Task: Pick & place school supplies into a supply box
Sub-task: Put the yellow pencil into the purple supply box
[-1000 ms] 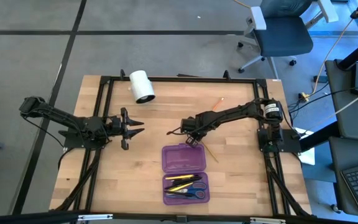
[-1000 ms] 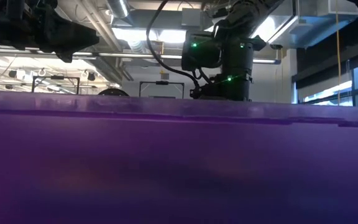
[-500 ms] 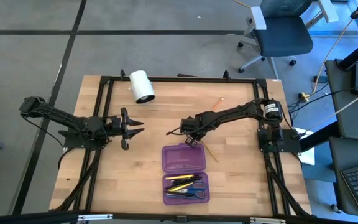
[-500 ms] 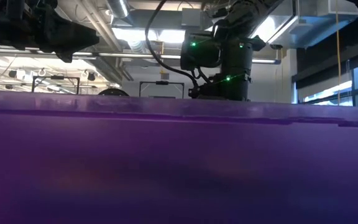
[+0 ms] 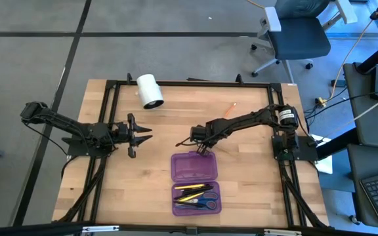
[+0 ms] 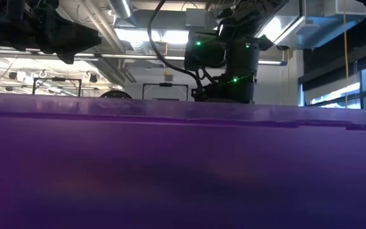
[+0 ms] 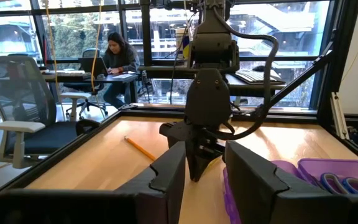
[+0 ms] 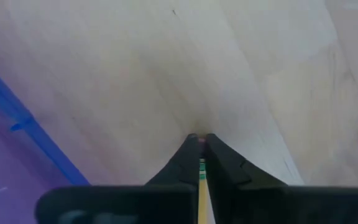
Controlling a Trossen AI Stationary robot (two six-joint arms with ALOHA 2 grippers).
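Left gripper (image 5: 138,135): idle over the table's left-centre, fingers spread apart, holding nothing, unmoved over the last second. Leave it parked.

White roll (image 5: 150,90): at the far edge of the table, not part of your job.

Supply box (image 5: 195,182): open near the front edge, centre. Its near half already holds pens, yellow pencils and the blue-handled scissors (image 5: 206,196); its far half looks empty.

Right gripper (image 5: 202,148): at the box's far edge, fingers pinched together on a yellow pencil (image 8: 201,186), clearest in the right wrist view. A second ago that pencil lay slanted on the wood beside the box's far right corner; now that spot is bare and the gripper has closed. Read this as the pick made: you likely need to carry it over the near half next.

Orange pencil (image 5: 228,108): alone on the wood toward the far right, still to collect.
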